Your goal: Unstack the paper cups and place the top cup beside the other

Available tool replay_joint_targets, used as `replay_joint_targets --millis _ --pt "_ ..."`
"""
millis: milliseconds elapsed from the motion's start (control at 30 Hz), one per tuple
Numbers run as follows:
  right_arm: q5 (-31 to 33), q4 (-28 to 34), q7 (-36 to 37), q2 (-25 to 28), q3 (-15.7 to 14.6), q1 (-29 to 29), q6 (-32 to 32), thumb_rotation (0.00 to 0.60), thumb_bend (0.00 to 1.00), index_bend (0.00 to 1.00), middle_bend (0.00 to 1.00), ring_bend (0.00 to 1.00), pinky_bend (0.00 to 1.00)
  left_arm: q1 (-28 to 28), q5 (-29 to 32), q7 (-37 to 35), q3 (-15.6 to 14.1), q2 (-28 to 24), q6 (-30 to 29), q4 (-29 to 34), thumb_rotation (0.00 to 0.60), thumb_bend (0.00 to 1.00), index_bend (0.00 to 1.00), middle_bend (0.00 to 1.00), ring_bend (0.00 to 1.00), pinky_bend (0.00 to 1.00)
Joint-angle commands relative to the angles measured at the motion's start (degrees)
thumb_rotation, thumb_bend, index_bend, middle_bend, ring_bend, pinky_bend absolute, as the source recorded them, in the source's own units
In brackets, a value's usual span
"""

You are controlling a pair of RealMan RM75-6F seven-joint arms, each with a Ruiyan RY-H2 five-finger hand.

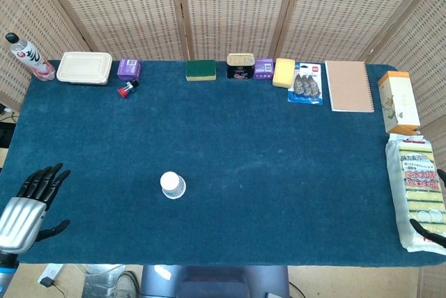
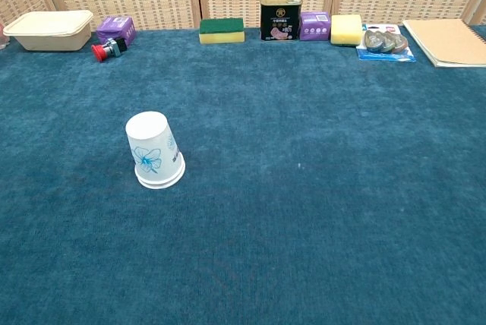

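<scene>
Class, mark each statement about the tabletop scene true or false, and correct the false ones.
1. The paper cup stack stands upside down on the blue cloth. True.
2. The left hand grips the cups. False: it hovers apart from them at the table's edge, fingers spread.
3. A green sponge lies left of the black can. True.
4. The notebook lies beside the cups. False: it lies at the far right.

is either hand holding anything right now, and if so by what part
The left hand holds nothing: its fingers are spread at the table's near left edge, apart from the stacked cups. Only the right hand's fingertips show, so it cannot be told.
</scene>
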State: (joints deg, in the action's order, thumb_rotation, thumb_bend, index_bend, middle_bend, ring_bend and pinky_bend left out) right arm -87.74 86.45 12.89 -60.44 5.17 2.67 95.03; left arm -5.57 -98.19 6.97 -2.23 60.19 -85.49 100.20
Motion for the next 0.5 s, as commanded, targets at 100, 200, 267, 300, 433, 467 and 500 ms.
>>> replay_joint_targets --millis 100,200,267,300,433,467,500 --pt "0.22 0.12 0.58 0.28 0.08 -0.04 -0.28 0.600 0.07 0.02 0.00 0.00 0.00 -7.44 5.54 5.42 4.20 -3.34 10.91 8.34 0.600 0.14 0.00 0.00 0.00 0.07" --pt "0.40 0.05 1.46 0.56 0.01 -0.05 -0.68 0.600 0.07 0.03 0.00 0.00 0.00 -11.13 9.72 10.13 6.07 -3.31 16.72 11.82 0.600 0.14 0.00 0.00 0.00 0.07" --pt "0.66 0.03 2.45 0.85 0.15 0.02 -0.68 0.600 0.07 0.03 0.00 0.00 0.00 -15.35 13.61 14.18 7.81 -1.66 22.59 14.10 0.600 0.14 0.00 0.00 0.00 0.07" --pt "0.71 0.02 2.90 1.00 0.16 0.06 -0.69 0.600 0.07 0.03 0.00 0.00 0.00 -16.85 16.34 16.15 8.68 -0.72 24.49 14.39 0.600 0.14 0.00 0.00 0.00 0.07" --pt "0.80 0.04 3.77 1.28 0.18 0.12 -0.77 0.600 0.06 0.03 0.00 0.00 0.00 -20.26 23.05 22.21 10.20 2.08 27.35 15.48 0.600 0.14 0.01 0.00 0.00 0.08" --pt "0.80 0.04 3.85 1.30 0.16 0.12 -0.81 0.600 0.06 0.03 0.00 0.00 0.00 -21.06 24.53 23.51 10.46 2.81 27.78 15.66 0.600 0.14 0.01 0.00 0.00 0.08" --pt "0.75 0.05 3.90 1.29 0.14 0.10 -0.86 0.600 0.06 0.03 0.00 0.00 0.00 -21.81 25.98 24.74 10.68 3.48 28.12 15.82 0.600 0.14 0.03 0.00 0.00 0.07"
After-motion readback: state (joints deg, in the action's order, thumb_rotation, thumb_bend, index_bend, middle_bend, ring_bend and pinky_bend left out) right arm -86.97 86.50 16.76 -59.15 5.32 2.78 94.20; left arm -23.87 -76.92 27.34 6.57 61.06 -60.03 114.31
